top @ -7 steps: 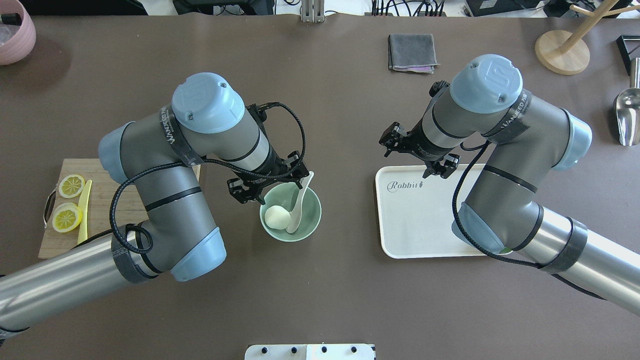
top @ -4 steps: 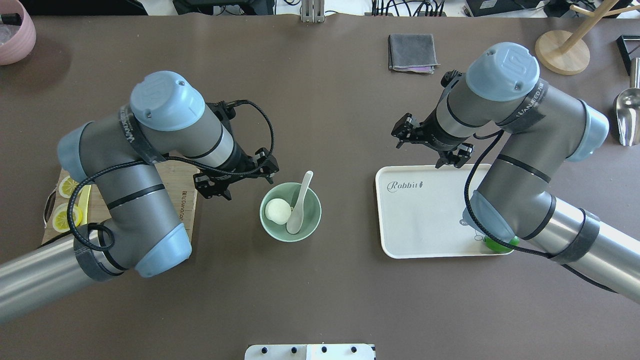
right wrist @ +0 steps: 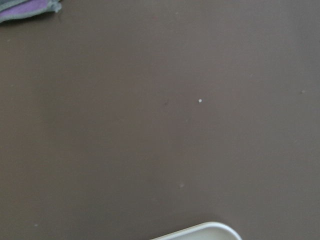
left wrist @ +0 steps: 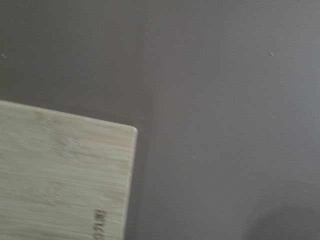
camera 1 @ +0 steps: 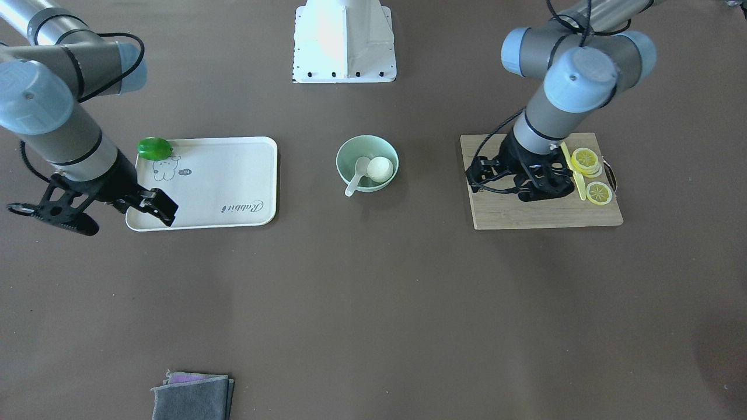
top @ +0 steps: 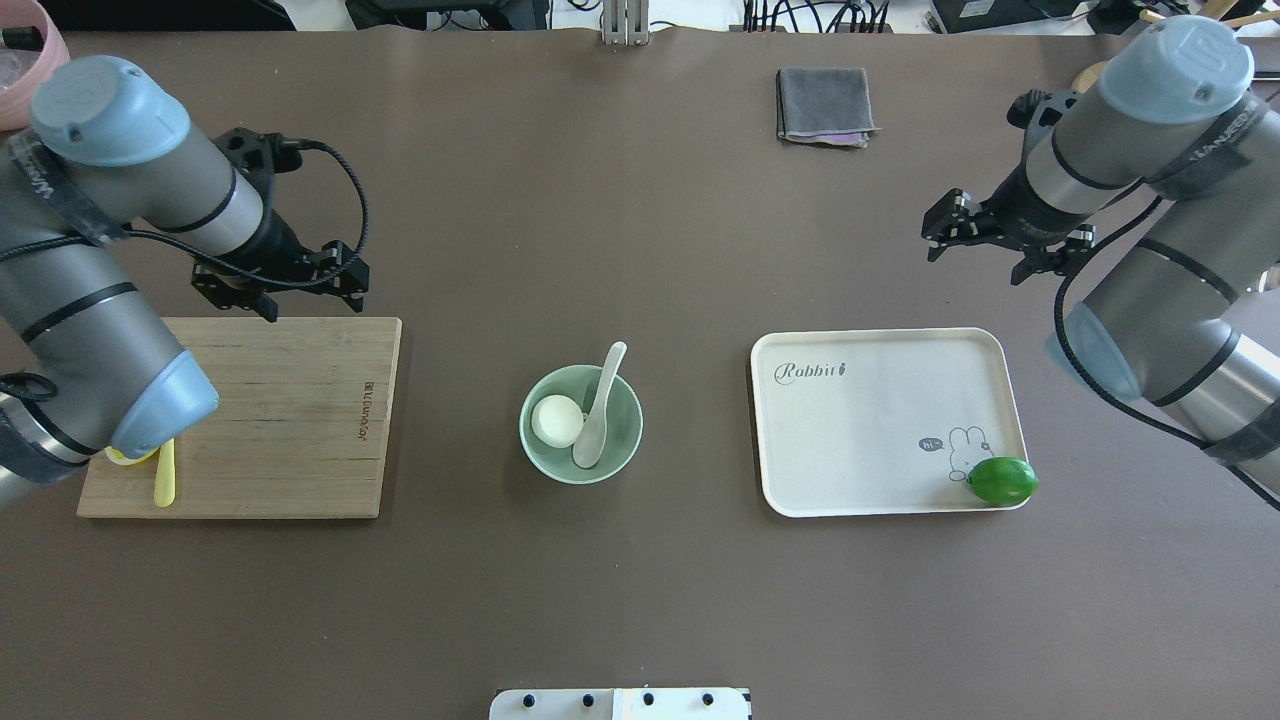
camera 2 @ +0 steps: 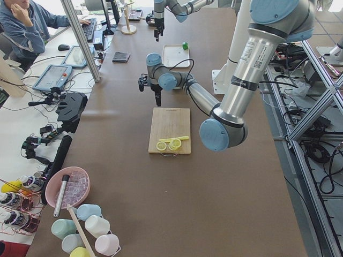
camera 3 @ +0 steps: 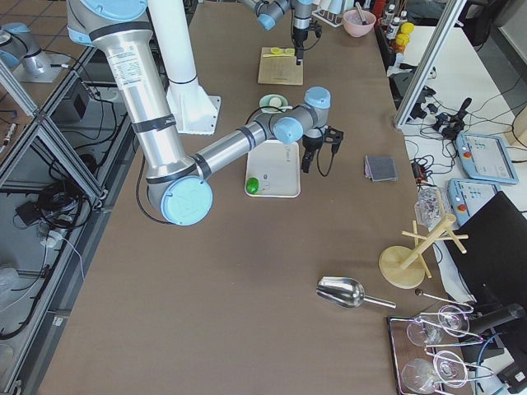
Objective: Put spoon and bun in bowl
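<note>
The mint-green bowl (top: 628, 432) stands mid-table, also in the front view (camera 1: 345, 151). The white bun (top: 556, 420) lies in its left half. The white spoon (top: 598, 412) rests with its scoop in the bowl and its handle over the far rim. Both show in the front view too, the bun (camera 1: 380, 169) and the spoon (camera 1: 357, 174). My left gripper (top: 280, 290) is open and empty, over the far edge of the cutting board, well left of the bowl. My right gripper (top: 1005, 245) is open and empty, beyond the tray's far right corner.
A wooden cutting board (top: 300, 420) with lemon slices (camera 1: 586, 160) and a yellow knife (top: 165, 485) lies left of the bowl. A white tray (top: 860, 420) with a green lime (top: 1003, 480) lies to the right. A grey cloth (top: 825, 105) and a wooden stand (top: 1125, 100) are at the far side.
Both arms have drawn back from the middle. The left gripper moved left from the bowl to the board's far edge. The right gripper moved right off the tray, uncovering the lime.
</note>
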{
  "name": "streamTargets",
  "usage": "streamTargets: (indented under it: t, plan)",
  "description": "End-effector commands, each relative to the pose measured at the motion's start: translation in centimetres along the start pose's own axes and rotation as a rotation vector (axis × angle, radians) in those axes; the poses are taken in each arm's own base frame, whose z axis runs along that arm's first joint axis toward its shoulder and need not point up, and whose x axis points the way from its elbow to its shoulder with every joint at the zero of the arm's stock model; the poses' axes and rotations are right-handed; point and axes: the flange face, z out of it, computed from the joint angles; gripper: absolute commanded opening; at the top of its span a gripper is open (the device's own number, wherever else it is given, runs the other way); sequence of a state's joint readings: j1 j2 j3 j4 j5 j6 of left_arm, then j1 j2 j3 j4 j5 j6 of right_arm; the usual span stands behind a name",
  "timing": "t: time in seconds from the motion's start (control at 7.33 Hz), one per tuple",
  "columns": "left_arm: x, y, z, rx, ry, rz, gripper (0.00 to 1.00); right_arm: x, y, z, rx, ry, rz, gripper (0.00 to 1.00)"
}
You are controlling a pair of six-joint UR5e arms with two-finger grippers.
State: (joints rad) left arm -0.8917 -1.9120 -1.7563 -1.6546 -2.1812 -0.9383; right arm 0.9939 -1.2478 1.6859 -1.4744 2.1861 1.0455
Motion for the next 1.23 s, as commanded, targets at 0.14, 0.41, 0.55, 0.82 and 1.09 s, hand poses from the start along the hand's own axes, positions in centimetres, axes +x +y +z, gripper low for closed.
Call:
streamTargets:
  t: [0.14, 0.41, 0.55, 0.82, 1.09]
  plan:
    - [-18.1, -5.5, -5.2, -0.051, -0.111, 0.198, 0.98, 17.0, -7.3, -3.2, -0.034, -0.017, -0.103, 1.00]
    - [-25.9, -5.6, -7.6, -0.064, -0.138, 0.209, 0.98, 24.3, -7.3, -4.9, -0.029, -0.018, -0.150, 1.00]
    - [-31.2, -4.0, -8.0, -0.067, -0.146, 0.163, 0.98, 28.4, -6.7, -5.4, -0.035, -0.004, -0.190, 1.00]
    - [-35.4, -1.8, -8.0, -0.091, -0.158, 0.177, 0.98, 35.3, -5.4, -6.9, -0.039, 0.017, -0.263, 1.00]
    - [-38.7, -0.1, -7.9, -0.095, -0.159, 0.129, 0.98, 40.1, -3.6, -6.3, -0.062, 0.060, -0.333, 1.00]
